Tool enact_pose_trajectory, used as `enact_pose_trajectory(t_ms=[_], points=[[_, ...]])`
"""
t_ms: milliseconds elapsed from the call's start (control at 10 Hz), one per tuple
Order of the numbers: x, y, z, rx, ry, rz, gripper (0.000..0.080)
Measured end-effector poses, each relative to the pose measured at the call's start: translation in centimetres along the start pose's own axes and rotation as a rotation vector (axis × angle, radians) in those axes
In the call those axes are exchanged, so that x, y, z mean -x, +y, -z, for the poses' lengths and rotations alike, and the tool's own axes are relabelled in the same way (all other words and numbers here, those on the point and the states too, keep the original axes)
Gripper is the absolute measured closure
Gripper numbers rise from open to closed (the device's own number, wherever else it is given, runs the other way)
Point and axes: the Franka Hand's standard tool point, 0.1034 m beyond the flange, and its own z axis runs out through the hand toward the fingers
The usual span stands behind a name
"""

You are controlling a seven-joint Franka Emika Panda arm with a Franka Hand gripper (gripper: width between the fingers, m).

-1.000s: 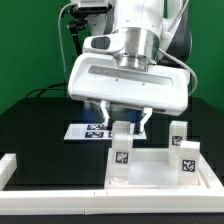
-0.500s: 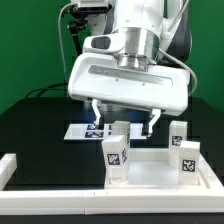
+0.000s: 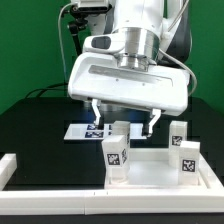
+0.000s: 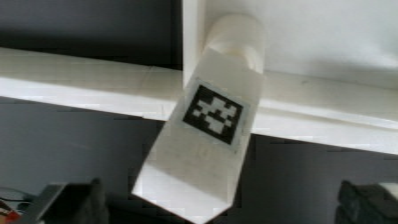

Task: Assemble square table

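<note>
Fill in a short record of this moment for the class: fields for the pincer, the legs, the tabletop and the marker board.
pincer: two-finger pincer, open, above the front leg, holding nothing
front leg: stubby white plastic tagged leg, upright at the tabletop's corner
other legs: two more white tagged legs, upright toward the exterior view's right
tabletop: white plastic square tabletop panel with raised edges
marker board: flat white marker board, behind the tabletop

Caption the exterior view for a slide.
Open pincer above an upright leg at the tabletop corner; other legs stand upright.
</note>
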Motion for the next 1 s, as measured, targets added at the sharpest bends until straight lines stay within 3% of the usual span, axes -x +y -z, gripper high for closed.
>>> enact_pose_trajectory(t_ms=[100,300,400,600,800,1000], points=[[-0.1,0.2,0.1,0.000,-0.004,0.006,0.0151],[-2.0,2.7,1.5,-0.019,-0.017,-0.040,0.0151],[-2.2,4.3,1.8,-0.038,-0.042,-0.054,0.0151],[-3.1,7.9,2.2,-0.119,-0.120,-0.100,0.0151],[-3.5,6.0,1.8,-0.180,-0.137,-0.106,0.0151],[-4.4,3.6,1.0,-0.209,-0.153,-0.089,0.0151]])
